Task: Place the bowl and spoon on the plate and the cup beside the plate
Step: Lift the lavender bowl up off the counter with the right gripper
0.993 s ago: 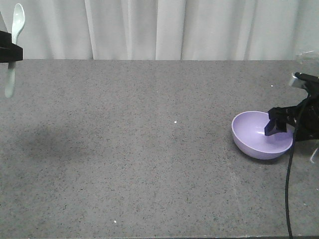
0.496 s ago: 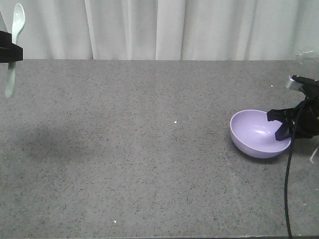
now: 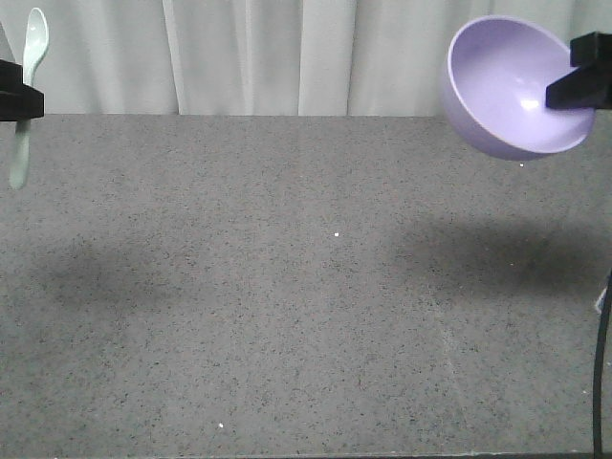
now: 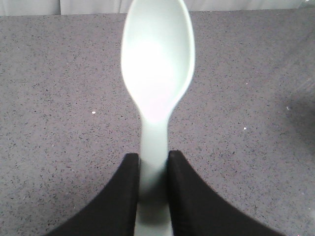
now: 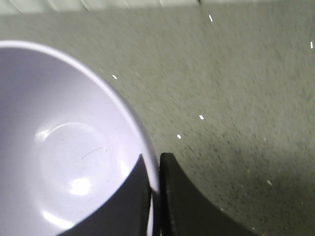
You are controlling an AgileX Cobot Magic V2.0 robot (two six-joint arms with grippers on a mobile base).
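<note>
High at the right of the front view, the lavender bowl [image 3: 507, 86] hangs tilted in the air with my right gripper [image 3: 574, 86] shut on its rim. In the right wrist view one finger sits inside the bowl [image 5: 64, 147] and one outside, the right gripper [image 5: 155, 164] clamping the wall. At the far left my left gripper [image 3: 14, 103] holds the mint-green spoon [image 3: 29, 67] upright, scoop up. The left wrist view shows the spoon [image 4: 157, 73] with its handle pinched by the left gripper [image 4: 153, 164]. The plate and the cup are out of view.
A grey speckled table [image 3: 306, 287] fills the front view, with white curtains [image 3: 287, 53] behind it. A black cable [image 3: 601, 382] hangs at the right edge. Two soft shadows lie on the tabletop under the arms.
My right gripper closed on the bowl's rim and lifted it from the table's right side high into the air. The left gripper and spoon have not moved.
</note>
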